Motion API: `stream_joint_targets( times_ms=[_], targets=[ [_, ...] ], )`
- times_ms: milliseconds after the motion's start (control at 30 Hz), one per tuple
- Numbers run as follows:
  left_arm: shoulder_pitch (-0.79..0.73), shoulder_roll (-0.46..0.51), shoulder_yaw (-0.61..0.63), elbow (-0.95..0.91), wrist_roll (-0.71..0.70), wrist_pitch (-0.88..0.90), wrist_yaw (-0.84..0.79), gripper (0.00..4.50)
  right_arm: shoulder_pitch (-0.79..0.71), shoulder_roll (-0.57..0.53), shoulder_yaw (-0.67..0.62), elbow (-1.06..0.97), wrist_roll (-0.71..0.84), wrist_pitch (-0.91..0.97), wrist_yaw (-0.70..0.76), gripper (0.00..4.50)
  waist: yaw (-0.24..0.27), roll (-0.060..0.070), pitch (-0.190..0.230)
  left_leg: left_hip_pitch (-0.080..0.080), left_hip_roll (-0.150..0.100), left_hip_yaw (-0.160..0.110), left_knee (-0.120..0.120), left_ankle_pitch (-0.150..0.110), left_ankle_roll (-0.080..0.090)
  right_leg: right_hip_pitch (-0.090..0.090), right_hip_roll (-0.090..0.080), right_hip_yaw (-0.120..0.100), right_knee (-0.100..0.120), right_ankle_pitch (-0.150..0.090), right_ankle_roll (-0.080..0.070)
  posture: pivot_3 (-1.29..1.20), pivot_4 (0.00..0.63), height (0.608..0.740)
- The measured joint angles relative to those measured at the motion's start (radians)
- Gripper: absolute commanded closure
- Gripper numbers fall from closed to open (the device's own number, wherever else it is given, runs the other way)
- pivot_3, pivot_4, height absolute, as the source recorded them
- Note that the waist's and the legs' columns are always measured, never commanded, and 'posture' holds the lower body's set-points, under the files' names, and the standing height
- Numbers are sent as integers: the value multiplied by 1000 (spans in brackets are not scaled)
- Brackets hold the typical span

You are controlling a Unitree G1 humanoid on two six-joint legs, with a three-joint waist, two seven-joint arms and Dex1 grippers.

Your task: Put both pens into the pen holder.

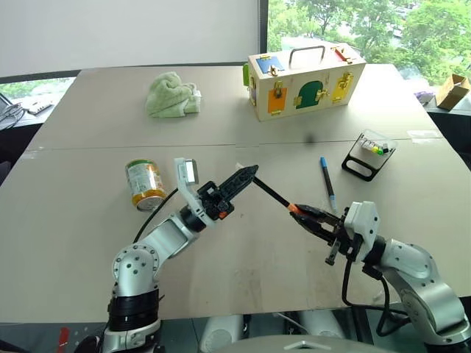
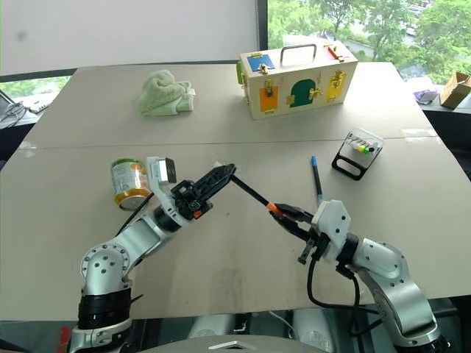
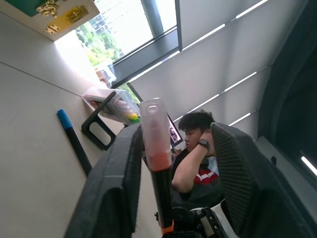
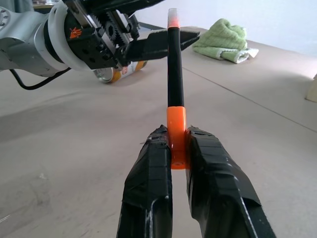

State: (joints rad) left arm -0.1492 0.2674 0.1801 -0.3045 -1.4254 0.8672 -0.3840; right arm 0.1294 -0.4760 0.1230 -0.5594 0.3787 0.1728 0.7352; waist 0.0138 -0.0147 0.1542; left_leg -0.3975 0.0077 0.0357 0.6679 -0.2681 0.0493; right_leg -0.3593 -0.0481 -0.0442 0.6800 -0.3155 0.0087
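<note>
- While neither pen is in the pen holder (image 1: 370, 152) yet, your right pincer (image 1: 307, 216) is gripping the orange pen (image 1: 274, 195) by its orange end, held above the desk (image 1: 73, 220).
- Left pincer (image 1: 246, 176) is flanking its far tip; can't tell if it's clamping.
- Blue pen (image 1: 327, 181) is lying on desk near holder; both pens left to do.

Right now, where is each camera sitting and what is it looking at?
Head cameras: look down over both arms at the table with the pen holder.
Left wrist view: looks along the left end effector toward the orange pen.
Right wrist view: looks along the right end effector, which grips that pen.
Shared: all show the orange pen.
</note>
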Motion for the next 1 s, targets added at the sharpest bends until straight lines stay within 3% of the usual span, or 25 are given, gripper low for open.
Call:
stream_joint_targets(
  times_ms=[67, 133, 167, 333, 500, 600, 767, 867, 1000],
  targets=[
    [0, 1, 1, 0, 8, -5, -3, 4432, -1, -1, -1, -17, 4, 11, -4, 3525, 0, 0, 0, 0, 0, 0, 0, 0, 0, 0, 0, 0, 0, 0, 0, 0, 150, 740],
    [-4, 11, -11, -4, 40, -12, -22, 4500, -6, -21, -1, -20, 4, 51, -16, 3061, 0, 0, 0, 0, 0, 0, 0, 0, 0, 0, 0, 0, 0, 0, 0, 0, 150, 740],
    [-8, 27, -23, -6, 79, -25, -41, 4500, -6, -35, -2, -20, 1, 75, -23, 2432, 0, 0, 0, 0, 0, 0, 0, 0, 0, 0, 0, 0, 0, 0, 0, 0, 150, 740],
    [-76, 179, -132, -21, 361, -128, -224, 4500, -95, -89, -11, -27, 24, 265, -66, 280, 0, 0, 0, 0, 0, 0, 0, 0, 0, 0, 1, 0, 0, 0, 0, 0, 150, 740],
    [-204, 302, -343, -24, 694, -301, -435, 4500, -362, -164, -20, -79, 243, 635, -68, 280, -1, 2, 3, -1, 0, 1, -1, 0, -1, -1, 0, 1, -1, 0, -1, 0, 150, 740],
    [-290, 266, -367, 1, 763, -358, -486, 4500, -540, -212, -14, -71, 348, 866, -75, 280, 1, 2, 4, -3, 0, 0, -2, 0, 0, -2, -1, 0, -2, 0, -1, 0, 150, 740],
    [-317, 225, -380, 28, 798, -381, -516, 4500, -711, -54, -88, 28, 491, 1191, -217, 280, -7, 2, 4, -5, 0, 0, -3, 0, 0, -4, -1, 0, -3, 0, -1, 0, 150, 740],
    [-301, 199, -365, 35, 789, -371, -513, 4500, -732, 10, -135, 36, 531, 1309, -276, 1034, -4, 2, 4, -14, 0, 0, -1, 0, 0, -12, -1, 0, -2, 0, -1, 0, 150, 740],
    [-278, 194, -346, 29, 775, -351, -506, 4500, -727, 35, -146, 41, 530, 1353, -322, 3006, -3, 2, 4, -19, -1, 0, 1, 0, 0, -17, -1, -1, 0, 0, 0, 0, 150, 740]
  ],
)
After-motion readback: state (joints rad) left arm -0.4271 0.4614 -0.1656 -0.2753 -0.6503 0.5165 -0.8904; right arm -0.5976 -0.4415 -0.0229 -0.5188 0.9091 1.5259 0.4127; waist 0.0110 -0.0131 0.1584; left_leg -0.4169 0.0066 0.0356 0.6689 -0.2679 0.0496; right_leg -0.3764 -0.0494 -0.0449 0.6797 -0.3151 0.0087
